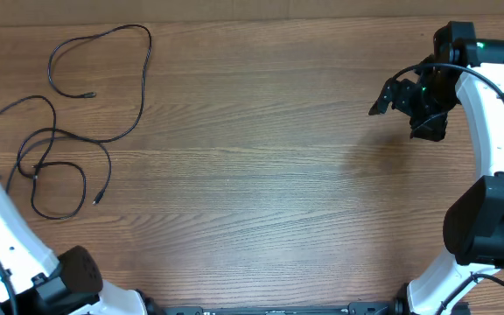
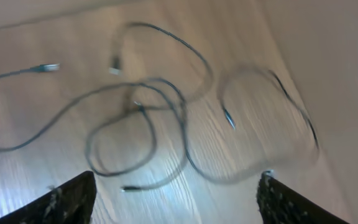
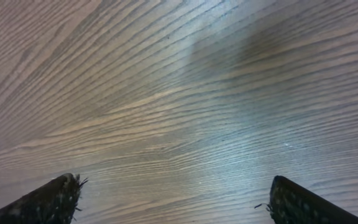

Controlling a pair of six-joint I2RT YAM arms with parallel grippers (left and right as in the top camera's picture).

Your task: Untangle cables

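Black cables (image 1: 54, 131), at least two, exact count unclear, lie looped and crossing at the wooden table's (image 1: 261, 175) far-left side; left gripper (image 2: 178, 176) hangs above them, fingers spread, holding nothing; right gripper (image 3: 174, 179), likewise spread, well apart.

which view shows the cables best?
Overhead: the cables are sharp, with loops and plug ends traceable. Left wrist shows them close but blurred; right wrist shows only the table.

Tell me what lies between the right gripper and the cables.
Only bare table lies between the right gripper and the cables, as the overhead view shows.
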